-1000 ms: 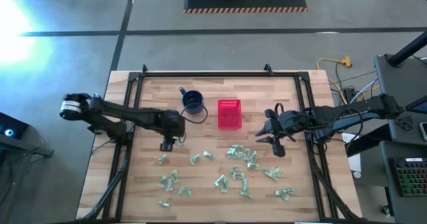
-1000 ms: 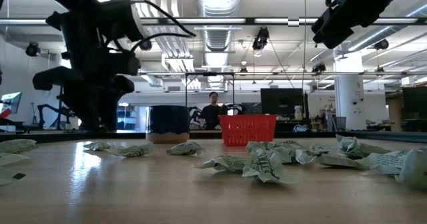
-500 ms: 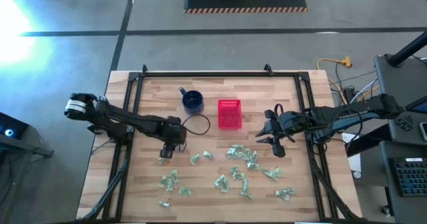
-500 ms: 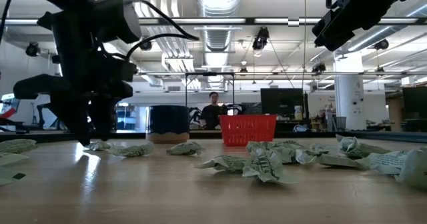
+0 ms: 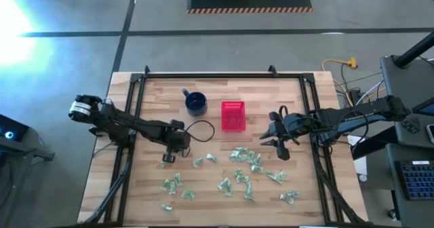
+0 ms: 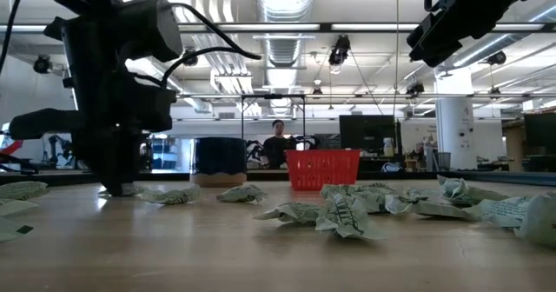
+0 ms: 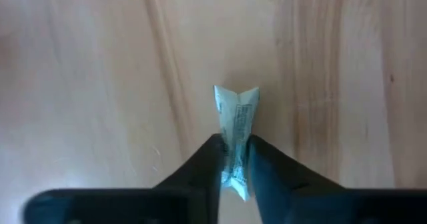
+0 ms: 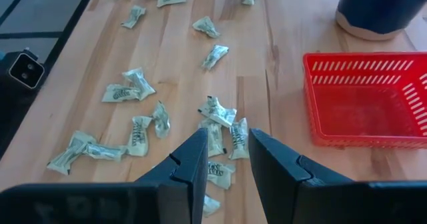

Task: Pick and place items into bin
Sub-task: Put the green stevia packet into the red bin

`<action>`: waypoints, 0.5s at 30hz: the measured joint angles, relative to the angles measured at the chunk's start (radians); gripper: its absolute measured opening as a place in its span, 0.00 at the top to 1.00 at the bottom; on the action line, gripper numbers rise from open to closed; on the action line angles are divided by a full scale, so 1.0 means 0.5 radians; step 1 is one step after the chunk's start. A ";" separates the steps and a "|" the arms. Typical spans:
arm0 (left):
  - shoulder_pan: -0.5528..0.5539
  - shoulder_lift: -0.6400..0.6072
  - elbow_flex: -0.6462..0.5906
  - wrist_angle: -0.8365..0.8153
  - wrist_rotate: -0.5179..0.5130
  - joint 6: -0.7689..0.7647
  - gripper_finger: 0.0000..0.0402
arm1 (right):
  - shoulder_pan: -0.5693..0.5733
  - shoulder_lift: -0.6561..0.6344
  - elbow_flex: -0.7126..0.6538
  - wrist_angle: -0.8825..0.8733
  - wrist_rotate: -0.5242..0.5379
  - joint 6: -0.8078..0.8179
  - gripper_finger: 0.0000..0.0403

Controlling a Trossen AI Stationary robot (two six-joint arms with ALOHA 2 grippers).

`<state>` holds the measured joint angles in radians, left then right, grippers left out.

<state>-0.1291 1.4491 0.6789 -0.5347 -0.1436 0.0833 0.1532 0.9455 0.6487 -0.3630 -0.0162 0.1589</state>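
Note:
Several small pale green wrinkly items (image 5: 244, 168) lie scattered over the near half of the wooden table (image 5: 156, 92). One item (image 7: 236, 111) at the left of the scatter sits between the fingers of my left gripper (image 5: 167, 159), which is shut on it and points steeply down at the table (image 6: 113, 186). The red bin (image 5: 232, 115) stands at the table's middle, far from that gripper. My right gripper (image 5: 279, 146) hovers open above the table, right of the bin, with nothing between its fingers (image 8: 227, 159). My left gripper pinches the item's middle (image 7: 234, 147) between its two fingers, coming from above and pointing down. The piece stands on edge in the gap, and its flared end (image 7: 236, 99) sticks out past the fingertips. It sits low at the tabletop; whether it rests on it I cannot tell.
A dark blue mug (image 5: 196, 103) stands left of the bin at the far side. A black frame (image 5: 203, 75) runs along the table's far, left and right edges. A loose black cable (image 5: 200, 126) loops between the left arm and the bin. A person (image 6: 277, 144) stands far behind the table.
My left gripper has moved toward the table's near edge and down onto the item at the left of the scatter, and its fingers have shut on it. The right arm has kept still.

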 joint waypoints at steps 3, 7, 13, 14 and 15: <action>0.007 -0.042 0.009 0.052 -0.061 -0.006 0.98 | 0.000 0.000 0.000 -0.001 0.001 -0.011 0.75; 0.002 -0.087 0.079 0.228 -0.055 0.022 0.99 | 0.000 0.000 -0.007 0.000 0.002 -0.016 0.75; 0.031 -0.065 0.224 0.811 -0.149 0.341 1.00 | 0.000 0.000 -0.028 -0.001 0.036 -0.050 0.75; 0.045 -0.055 0.239 0.923 -0.150 0.399 1.00 | 0.000 0.000 -0.031 -0.001 0.040 -0.050 0.75; 0.061 -0.039 0.252 1.023 -0.151 0.446 1.00 | -0.001 0.000 -0.035 -0.002 0.040 -0.050 0.75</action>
<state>-0.0985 1.4294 0.8050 -0.0233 -0.2189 0.3064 0.1529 0.9455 0.6314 -0.3637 0.0036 0.1341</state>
